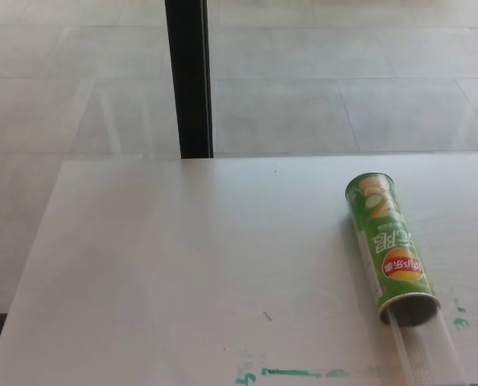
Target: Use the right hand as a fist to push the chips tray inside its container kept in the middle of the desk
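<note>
Chips container [388, 245] lies on its side at the right of the white table [183, 265], its clear tray [424, 354] sticking out toward the lower right. Neither hand shows.

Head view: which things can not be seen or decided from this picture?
- Clear tray: head view, its near end is cut off by the bottom edge, so how far it sticks out is unknown.
- Tray contents: too faint to tell through the clear plastic.
- Green chips can: its inside is dark; how deep the tray sits is hidden.
- Both robot hands: not in view.
- Desk: its right side is cut off.
</note>
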Motion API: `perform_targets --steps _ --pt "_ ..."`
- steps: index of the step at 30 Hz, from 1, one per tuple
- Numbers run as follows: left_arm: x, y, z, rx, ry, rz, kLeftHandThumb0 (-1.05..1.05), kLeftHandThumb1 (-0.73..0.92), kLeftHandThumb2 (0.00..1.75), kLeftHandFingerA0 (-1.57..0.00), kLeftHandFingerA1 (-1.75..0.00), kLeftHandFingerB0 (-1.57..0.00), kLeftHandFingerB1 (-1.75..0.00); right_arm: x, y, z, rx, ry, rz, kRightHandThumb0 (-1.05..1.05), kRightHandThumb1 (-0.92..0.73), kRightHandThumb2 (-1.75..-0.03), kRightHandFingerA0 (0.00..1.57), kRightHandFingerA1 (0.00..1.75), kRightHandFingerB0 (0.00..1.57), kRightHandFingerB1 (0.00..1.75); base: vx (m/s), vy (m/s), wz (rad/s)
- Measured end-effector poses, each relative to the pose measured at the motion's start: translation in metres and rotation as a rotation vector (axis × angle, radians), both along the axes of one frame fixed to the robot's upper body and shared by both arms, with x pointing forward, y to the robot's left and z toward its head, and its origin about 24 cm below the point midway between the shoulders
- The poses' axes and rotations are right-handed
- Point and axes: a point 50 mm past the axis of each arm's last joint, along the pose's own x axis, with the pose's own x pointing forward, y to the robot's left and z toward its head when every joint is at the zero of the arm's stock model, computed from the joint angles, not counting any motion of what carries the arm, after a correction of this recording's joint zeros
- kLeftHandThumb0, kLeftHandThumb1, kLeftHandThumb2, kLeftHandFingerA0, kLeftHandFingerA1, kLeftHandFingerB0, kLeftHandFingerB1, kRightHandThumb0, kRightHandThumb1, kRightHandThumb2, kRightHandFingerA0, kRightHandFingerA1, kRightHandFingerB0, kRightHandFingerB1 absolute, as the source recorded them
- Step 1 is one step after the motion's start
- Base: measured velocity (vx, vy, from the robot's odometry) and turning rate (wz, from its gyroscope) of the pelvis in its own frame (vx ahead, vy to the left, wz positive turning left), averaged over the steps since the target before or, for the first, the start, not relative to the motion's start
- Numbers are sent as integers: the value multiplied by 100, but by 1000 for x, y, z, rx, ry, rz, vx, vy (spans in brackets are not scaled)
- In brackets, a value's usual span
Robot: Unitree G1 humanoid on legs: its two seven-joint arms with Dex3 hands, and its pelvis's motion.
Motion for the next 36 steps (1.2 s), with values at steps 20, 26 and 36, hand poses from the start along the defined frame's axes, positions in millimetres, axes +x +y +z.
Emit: perform_targets --steps 20,26,36 --pt "2 0 0 -14 -27 17 -76 58 134 -83 -123 -47 -97 47 -46 89 -165 -646 -320 -49 -81 -64 79 72 53 48 0 0 0" --pt "2 0 -1 -15 -27 17 -79 57 133 -74 -121 -40 -95 75 -33 120 -193 -817 -217 -50 -77 -62 76 97 63 53 0 0 0" --pt "2 -1 -1 -16 -24 13 -76 56 135 -86 -128 -55 -105 104 9 160 -203 -1016 3 -59 -80 -64 73 108 49 61 0 0 0"
